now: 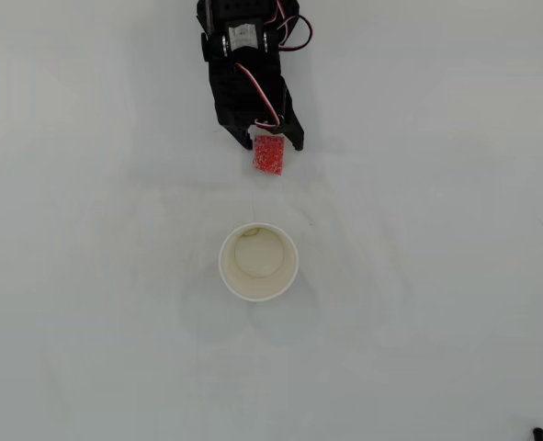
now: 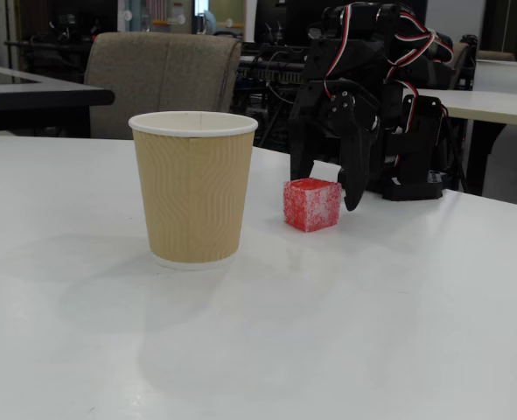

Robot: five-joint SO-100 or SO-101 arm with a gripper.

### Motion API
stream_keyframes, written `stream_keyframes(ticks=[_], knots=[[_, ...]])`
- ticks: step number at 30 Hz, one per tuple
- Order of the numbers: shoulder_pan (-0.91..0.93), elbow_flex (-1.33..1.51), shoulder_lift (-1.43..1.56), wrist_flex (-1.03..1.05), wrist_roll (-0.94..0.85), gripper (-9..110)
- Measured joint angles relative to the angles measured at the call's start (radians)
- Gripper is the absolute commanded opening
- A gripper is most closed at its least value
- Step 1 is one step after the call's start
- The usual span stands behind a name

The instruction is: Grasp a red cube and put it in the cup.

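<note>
One red cube sits on the table right of the cup in the fixed view, ungrasped. Gripper, jaws apart, sits just behind it; closing here risks catching only an edge and nudging the cube away

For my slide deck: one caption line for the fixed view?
Open hand poised behind the red cube on the white table, with the cup standing apart to its left.

Ribbed paper cup, spongy speckled cube
</note>
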Motion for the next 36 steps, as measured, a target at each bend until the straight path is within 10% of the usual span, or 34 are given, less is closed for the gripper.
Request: stream_keyframes(ticks=[36], knots=[[0.092, -0.044, -0.104, -0.426, 0.025, 5]])
